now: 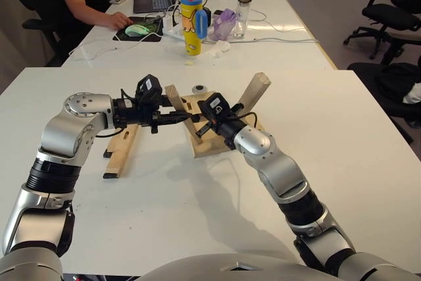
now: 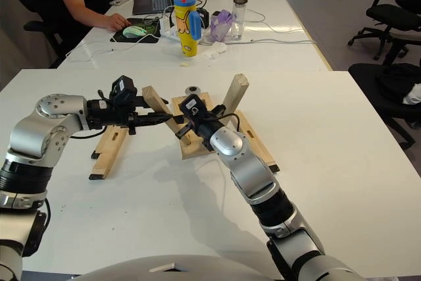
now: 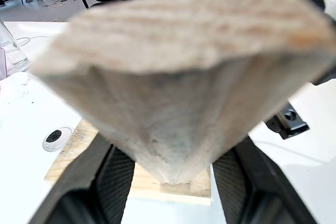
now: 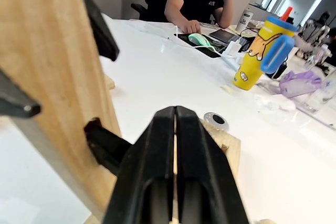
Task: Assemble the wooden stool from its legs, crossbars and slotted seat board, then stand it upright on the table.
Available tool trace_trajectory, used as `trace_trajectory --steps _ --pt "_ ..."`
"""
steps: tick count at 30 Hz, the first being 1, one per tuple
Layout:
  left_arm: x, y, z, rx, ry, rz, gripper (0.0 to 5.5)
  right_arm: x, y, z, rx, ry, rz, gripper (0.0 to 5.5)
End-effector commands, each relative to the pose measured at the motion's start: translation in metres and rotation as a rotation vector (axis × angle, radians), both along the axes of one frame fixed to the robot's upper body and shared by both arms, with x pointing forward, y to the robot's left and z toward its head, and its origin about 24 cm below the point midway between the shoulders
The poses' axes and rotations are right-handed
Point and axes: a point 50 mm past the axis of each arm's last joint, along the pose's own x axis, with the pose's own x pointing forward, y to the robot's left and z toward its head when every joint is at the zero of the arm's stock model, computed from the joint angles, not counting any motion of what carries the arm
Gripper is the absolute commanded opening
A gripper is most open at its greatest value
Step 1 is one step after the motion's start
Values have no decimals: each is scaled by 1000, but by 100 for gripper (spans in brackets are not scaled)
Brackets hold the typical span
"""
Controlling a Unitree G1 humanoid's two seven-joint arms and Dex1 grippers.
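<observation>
Readable text: we are finding none that we can make out.
Yellow cup [image 1: 191,27]: we are seeing a cartoon figure printed on its side, but any lettering is too small for us to read.
Black camera module [image 1: 148,87] on the left wrist: we are noticing a small pale sticker, and its print is too small to read.

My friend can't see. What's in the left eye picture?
Two robot arms meet over a wooden board on a white table. The left gripper grips a tilted wooden leg; the right gripper is shut beside it.
</observation>
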Motion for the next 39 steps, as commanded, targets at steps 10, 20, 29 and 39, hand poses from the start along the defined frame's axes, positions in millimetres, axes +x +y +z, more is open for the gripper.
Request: trace_trajectory --steps 10,20,29,39 --pt "4 -1 -33 94 98 22 202 -35 -41 36 473 -182 150 2" --pt "12 6 -9 -12 60 -26 202 -33 -64 -57 288 200 24 2" --pt "5 11 -14 -77 92 -28 246 -21 -41 -85 165 283 -36 0" --pt "3 35 -4 -109 105 69 391 -31 -36 -112 -14 451 -77 0"
